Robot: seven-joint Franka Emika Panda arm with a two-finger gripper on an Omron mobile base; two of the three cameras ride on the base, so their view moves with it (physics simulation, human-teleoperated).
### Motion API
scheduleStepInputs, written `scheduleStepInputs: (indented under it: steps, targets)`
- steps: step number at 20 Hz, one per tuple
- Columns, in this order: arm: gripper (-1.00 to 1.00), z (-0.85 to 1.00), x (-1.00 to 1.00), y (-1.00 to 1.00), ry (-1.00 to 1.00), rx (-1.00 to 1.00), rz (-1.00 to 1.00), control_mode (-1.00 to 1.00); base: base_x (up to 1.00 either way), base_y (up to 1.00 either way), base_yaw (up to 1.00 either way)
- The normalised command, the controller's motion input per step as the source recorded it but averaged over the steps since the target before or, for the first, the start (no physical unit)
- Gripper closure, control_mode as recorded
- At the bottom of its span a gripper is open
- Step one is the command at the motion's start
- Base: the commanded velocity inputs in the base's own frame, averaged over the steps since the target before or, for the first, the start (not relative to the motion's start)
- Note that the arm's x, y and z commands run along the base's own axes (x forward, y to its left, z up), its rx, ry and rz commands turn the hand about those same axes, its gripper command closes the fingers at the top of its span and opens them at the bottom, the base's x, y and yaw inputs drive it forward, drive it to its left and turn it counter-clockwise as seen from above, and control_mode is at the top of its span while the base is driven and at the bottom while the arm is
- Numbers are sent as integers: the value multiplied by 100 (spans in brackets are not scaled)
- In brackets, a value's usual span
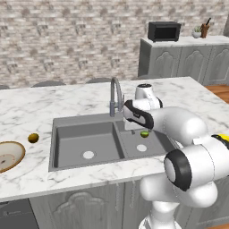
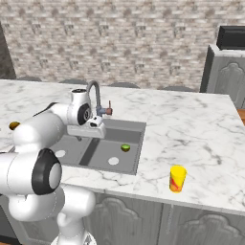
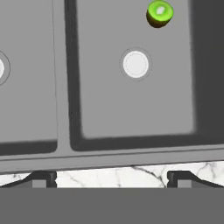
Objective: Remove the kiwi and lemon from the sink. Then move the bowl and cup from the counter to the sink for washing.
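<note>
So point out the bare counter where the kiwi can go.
Widest bare counter: right of the sink, behind the cup. Another bare patch lies behind the faucet. Left of the sink is tighter, with the bowl and golden-brown fruit.

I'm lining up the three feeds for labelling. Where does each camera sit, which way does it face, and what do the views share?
Left base view: behind the arm on its left, looking forward and down at the sink, bowl and faucet; arm at lower right.
Right base view: behind on the right, facing the counter and cup; arm at lower left.
Hand view: on the hand, looking down into the basin; open finger tips below.
Shared: the kiwi in the sink.
</note>
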Motion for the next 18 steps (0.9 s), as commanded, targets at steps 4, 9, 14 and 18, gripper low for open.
scheduleStepInputs:
  steps: [4,9,14,18]
  targets:
    - [-100,-9,0,-28,0,0,8,-100,0,0,0]
    - [-100,-8,1,-24,0,0,12,-100,0,0,0]
    - [-100,-8,6,-19,0,0,16,-100,0,0,0]
    - [-100,-8,4,-17,-1,0,17,-100,0,0,0]
